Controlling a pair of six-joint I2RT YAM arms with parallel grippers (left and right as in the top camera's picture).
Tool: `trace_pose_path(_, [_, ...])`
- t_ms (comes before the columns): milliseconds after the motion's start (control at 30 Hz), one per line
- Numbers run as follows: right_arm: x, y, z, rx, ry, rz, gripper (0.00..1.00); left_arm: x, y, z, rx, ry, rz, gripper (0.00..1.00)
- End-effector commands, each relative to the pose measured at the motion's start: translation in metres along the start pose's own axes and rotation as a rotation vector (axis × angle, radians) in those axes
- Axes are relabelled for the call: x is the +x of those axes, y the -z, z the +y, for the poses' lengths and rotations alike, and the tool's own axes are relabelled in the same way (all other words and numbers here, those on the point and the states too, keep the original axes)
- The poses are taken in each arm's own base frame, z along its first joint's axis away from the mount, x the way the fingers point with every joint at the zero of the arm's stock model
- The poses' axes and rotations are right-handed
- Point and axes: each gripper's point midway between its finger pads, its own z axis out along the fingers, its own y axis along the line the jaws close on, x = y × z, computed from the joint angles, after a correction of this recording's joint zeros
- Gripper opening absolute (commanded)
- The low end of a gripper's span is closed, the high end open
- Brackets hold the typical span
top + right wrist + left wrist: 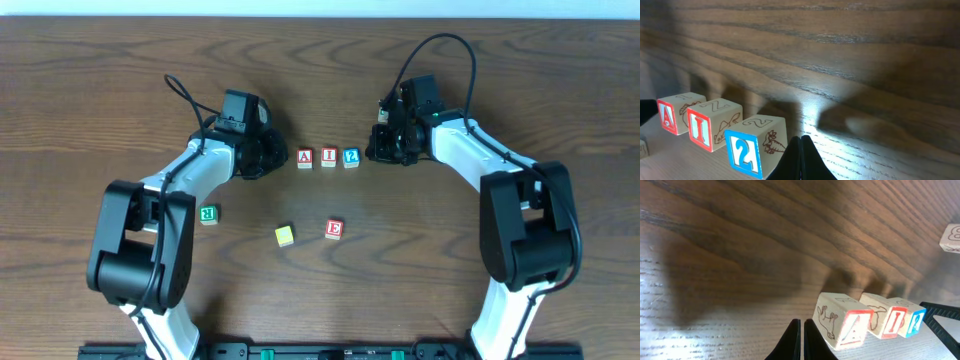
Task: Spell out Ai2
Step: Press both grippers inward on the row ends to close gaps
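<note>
Wooden table [100, 80]; A-I-2 row [328, 157] legible; far block [951, 237] edge-cropped, letter unreadable.

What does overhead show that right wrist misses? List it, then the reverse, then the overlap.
Only overhead: left arm, right arm, green block, yellow block, E block. Only right wrist: drawings on block sides, as on the 2 block; a sliver at that view's left edge is unidentifiable. Both: A block, I block and 2 block in a row.
</note>
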Motion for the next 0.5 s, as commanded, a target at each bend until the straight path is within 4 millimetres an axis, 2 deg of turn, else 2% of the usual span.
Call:
trace_pose_path(0, [0.003, -0.004, 0.002, -0.016, 0.012, 0.015, 0.01, -0.006, -0.005, -0.004, 0.017, 0.009, 0.002, 0.06])
trace_pose_path(467, [0.012, -0.012, 0.026, -0.052, 0.038, 0.035, 0.01, -0.005, -0.010, -0.015, 0.085, 0.011, 0.020, 0.06])
